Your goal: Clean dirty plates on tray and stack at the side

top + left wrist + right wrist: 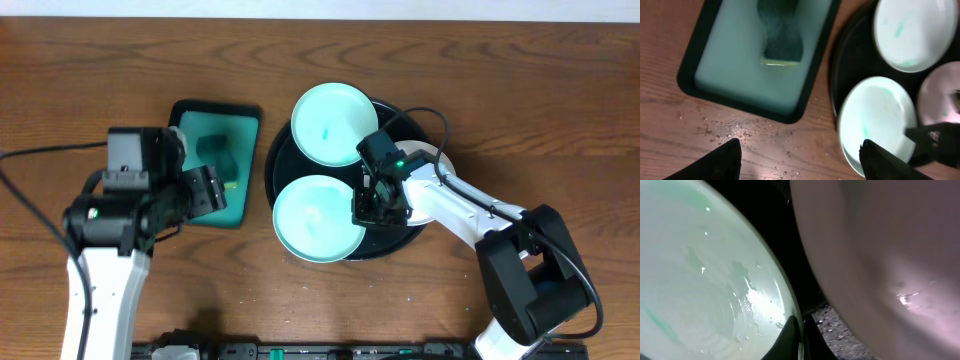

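Left end effector [800, 162] hangs over the bench [80, 80], fingers spread wide, nothing between them. Just beside it sits the teal tray [242, 135], a dark sponge [214, 148] lying inside. Next over is the black tray [272, 165], which carries all three plates. The far plate [334, 123] shows green smears, the near plate [315, 218] glistens wet, and the third plate [940, 92] is mostly under the right arm. Right end effector [801, 341] is down at the near plate's right edge, fingers pinched on its rim.
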